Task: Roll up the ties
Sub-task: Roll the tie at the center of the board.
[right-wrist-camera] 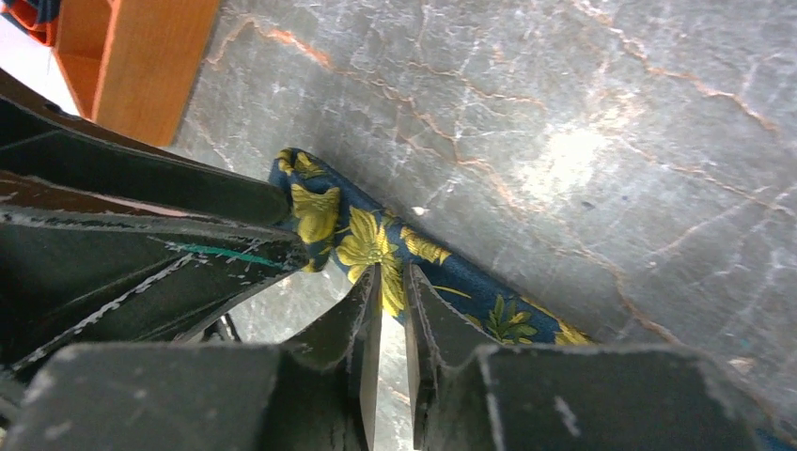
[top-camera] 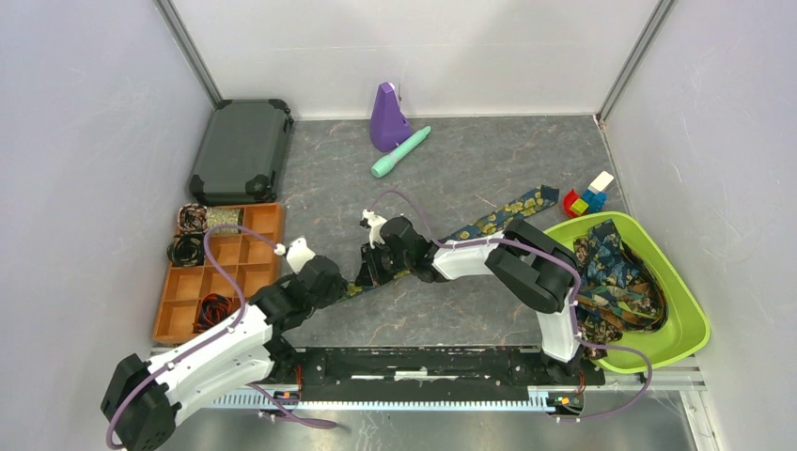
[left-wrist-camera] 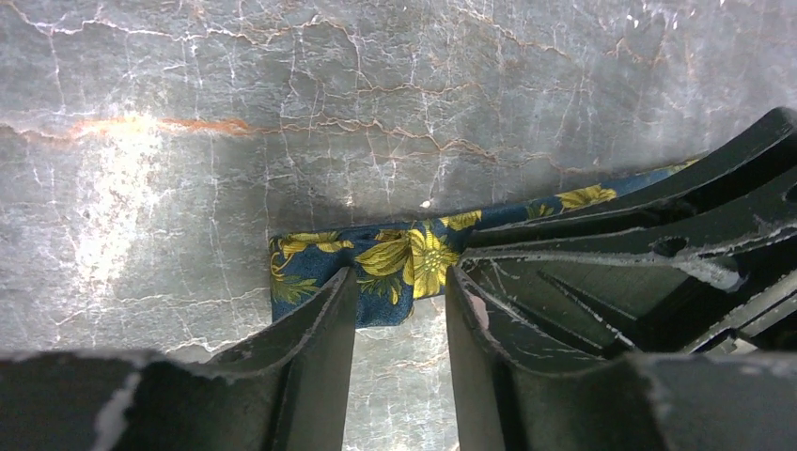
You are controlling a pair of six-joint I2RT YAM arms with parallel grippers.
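Currently the task is sitting at an early stage: a few rolled ties (top-camera: 186, 250) are lying in the compartments of the orange tray (top-camera: 258, 252) at the left, while a pile of loose ties (top-camera: 611, 272) is filling the green bowl (top-camera: 691, 310) at the right. One navy-and-yellow tie (top-camera: 489, 224) is lying flat and diagonal on the table (top-camera: 451, 310), its near end appearing folded over but not coiled. The right gripper (right-wrist-camera: 391, 272) is pinching that end with its fingers almost together, and the left gripper (left-wrist-camera: 399, 272) is straddling the tip just beside it, fingers apart.
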